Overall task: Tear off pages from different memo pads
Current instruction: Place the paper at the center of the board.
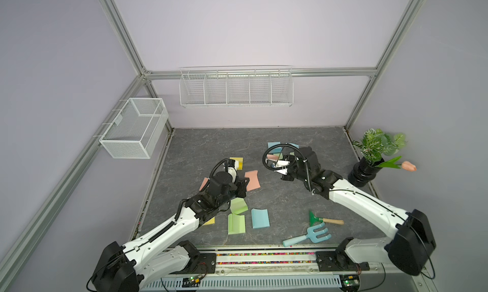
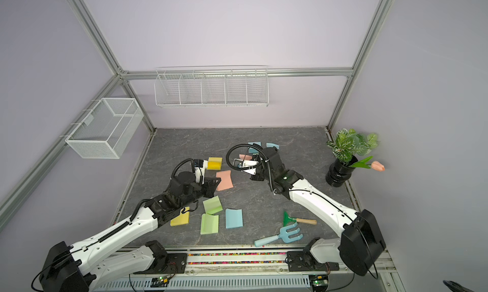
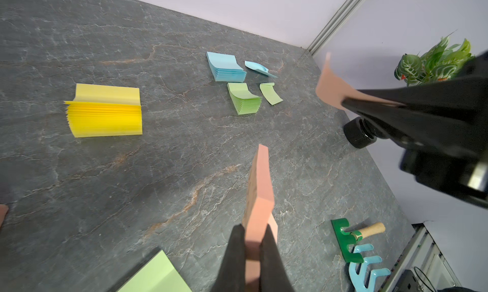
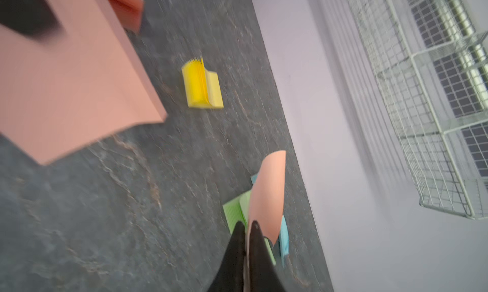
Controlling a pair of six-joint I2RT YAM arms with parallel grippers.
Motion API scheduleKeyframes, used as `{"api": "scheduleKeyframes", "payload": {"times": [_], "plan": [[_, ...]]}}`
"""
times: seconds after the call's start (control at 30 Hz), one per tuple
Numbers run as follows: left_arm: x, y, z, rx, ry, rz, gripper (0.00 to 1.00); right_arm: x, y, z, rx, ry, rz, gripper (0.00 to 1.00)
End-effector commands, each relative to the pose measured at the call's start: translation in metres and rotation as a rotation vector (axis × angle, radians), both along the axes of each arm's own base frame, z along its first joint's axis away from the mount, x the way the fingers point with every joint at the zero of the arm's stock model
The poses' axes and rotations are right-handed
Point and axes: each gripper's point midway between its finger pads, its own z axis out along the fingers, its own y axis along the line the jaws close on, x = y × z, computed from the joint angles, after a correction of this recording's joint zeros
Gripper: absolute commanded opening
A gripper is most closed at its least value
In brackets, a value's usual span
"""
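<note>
Left claw [image 3: 253, 234] clamps the salmon memo pad [image 3: 260, 187] near the yellow pad [image 3: 105, 116], probably anchoring it, while right claw [image 4: 247, 228] pinches a loose salmon page [image 4: 269, 193] farther from that pad, lifted off the bench [image 3: 132, 198]

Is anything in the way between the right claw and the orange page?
No, nothing visible. The right claw pinches the orange page, apart from the orange pad in the left claw.
</note>
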Motion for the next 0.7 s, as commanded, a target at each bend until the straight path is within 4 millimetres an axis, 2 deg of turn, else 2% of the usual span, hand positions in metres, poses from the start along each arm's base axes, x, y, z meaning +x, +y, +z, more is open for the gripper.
{"api": "scheduleKeyframes", "payload": {"times": [0.0, 0.03, 0.13, 0.27, 0.4, 0.5, 0.6, 0.67], "plan": [[0.003, 0.008, 0.021, -0.038, -0.029, 0.052, 0.01, 0.021, -0.05, -0.052, -0.333, 0.097, -0.058, 0.13], [0.002, 0.01, 0.024, -0.045, -0.034, 0.056, 0.01, 0.025, -0.06, -0.067, -0.402, 0.147, -0.067, 0.14], [0.0, 0.014, 0.029, -0.062, -0.045, 0.066, 0.01, 0.036, -0.084, -0.091, -0.492, 0.238, -0.113, 0.16], [-0.002, 0.017, 0.035, -0.088, -0.056, 0.076, 0.01, 0.037, -0.098, -0.112, -0.576, 0.27, -0.05, 0.18], [-0.004, 0.017, 0.035, -0.1, -0.053, 0.07, 0.01, 0.048, -0.107, -0.121, -0.616, 0.301, -0.075, 0.19], [-0.004, 0.016, 0.036, -0.105, -0.049, 0.067, 0.01, 0.059, -0.114, -0.12, -0.625, 0.292, -0.118, 0.17], [-0.005, 0.016, 0.036, -0.105, -0.049, 0.067, 0.01, 0.055, -0.109, -0.118, -0.574, 0.314, -0.106, 0.18], [-0.005, 0.016, 0.036, -0.107, -0.049, 0.066, 0.01, 0.053, -0.105, -0.119, -0.536, 0.321, -0.107, 0.23]]}}
